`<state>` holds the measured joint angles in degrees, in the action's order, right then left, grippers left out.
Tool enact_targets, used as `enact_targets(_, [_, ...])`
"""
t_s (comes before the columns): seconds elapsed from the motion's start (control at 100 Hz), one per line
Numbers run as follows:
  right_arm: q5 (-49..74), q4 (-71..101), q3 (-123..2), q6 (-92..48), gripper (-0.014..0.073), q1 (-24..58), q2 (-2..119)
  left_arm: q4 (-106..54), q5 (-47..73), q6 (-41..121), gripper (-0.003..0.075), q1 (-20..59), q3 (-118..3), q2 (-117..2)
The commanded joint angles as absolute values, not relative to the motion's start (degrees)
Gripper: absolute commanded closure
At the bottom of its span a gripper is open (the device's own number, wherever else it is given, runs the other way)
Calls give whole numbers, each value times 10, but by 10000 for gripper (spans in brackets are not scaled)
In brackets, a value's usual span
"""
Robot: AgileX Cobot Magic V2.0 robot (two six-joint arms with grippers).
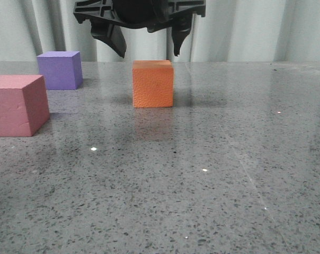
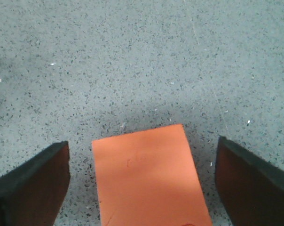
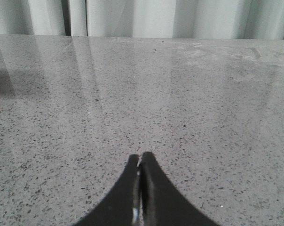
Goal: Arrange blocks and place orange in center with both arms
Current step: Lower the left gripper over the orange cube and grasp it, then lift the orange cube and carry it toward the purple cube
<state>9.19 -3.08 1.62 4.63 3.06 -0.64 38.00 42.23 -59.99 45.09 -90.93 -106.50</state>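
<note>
Left gripper (image 1: 149, 50) spread wide, hanging right above orange cube (image 1: 153, 83), not touching. Right gripper (image 3: 140, 162) pressed together, over bare table (image 1: 213, 174). Purple cube (image 1: 59, 70) and pink cube (image 1: 17, 105) left of orange.

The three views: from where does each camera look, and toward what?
Front view: low over the table, facing forward at the three blocks; left claw hangs open above the orange cube.
Left wrist view: on the left arm, looking down at the same cube between open fingers.
Right wrist view: on the right arm, across bare tabletop; right claw shut.
</note>
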Motion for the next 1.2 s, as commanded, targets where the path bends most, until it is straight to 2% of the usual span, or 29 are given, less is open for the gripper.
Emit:
enact_targets(0.0, [43, -29, 8, 42, 653, 28, -18, 395, 408, -605, 134, 454, -927, -1041])
enact_targets(0.64, [43, -29, 8, 42, 653, 28, -18, 377, 416, -605, 148, 454, -927, -1081])
enact_targets(0.73, [43, -29, 8, 42, 653, 28, -18, 377, 417, -605, 221, 454, -927, -1081])
enact_targets(0.9, [43, -29, 8, 42, 653, 28, -18, 377, 416, -605, 468, 454, -927, -1080])
enact_targets(0.97, [43, -29, 8, 42, 653, 28, -18, 377, 414, -605, 539, 454, -927, -1077])
enact_targets(1.04, [43, -29, 8, 42, 653, 28, -18, 378, 411, -605, 576, 454, -927, -1071])
enact_targets(1.19, [43, -29, 8, 42, 653, 28, -18, 390, 411, -597, 580, 454, -927, -1043])
